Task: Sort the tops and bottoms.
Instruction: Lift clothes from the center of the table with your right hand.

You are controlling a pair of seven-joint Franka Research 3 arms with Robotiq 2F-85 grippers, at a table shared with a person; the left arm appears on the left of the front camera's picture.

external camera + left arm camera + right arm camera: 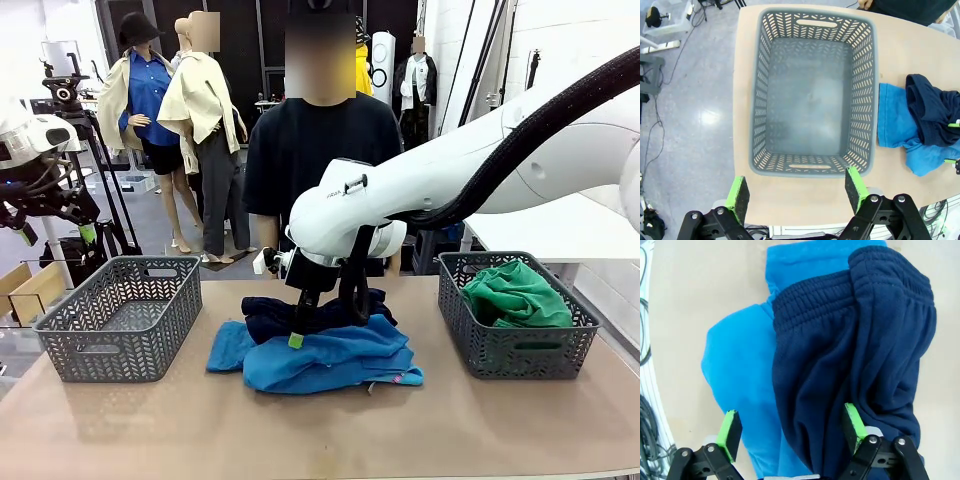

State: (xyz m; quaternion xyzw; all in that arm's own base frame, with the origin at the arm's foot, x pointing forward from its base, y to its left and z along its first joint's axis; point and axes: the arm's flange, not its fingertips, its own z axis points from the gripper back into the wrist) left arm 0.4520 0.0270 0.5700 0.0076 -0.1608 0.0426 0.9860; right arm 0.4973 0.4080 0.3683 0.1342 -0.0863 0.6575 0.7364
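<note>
A pile of clothes lies mid-table. A dark navy garment with a ribbed band lies on top of blue cloth. The front blue piece carries a small pink tag. My right gripper is open and pointing down at the pile. Its fingers straddle the edge where navy meets blue. A bright green top lies in the right basket. My left gripper is open and empty, high over the left basket.
The left grey basket holds nothing. A person in a black T-shirt stands at the far edge behind the pile. Bare tabletop stretches along the near side. The table's left edge drops to the floor.
</note>
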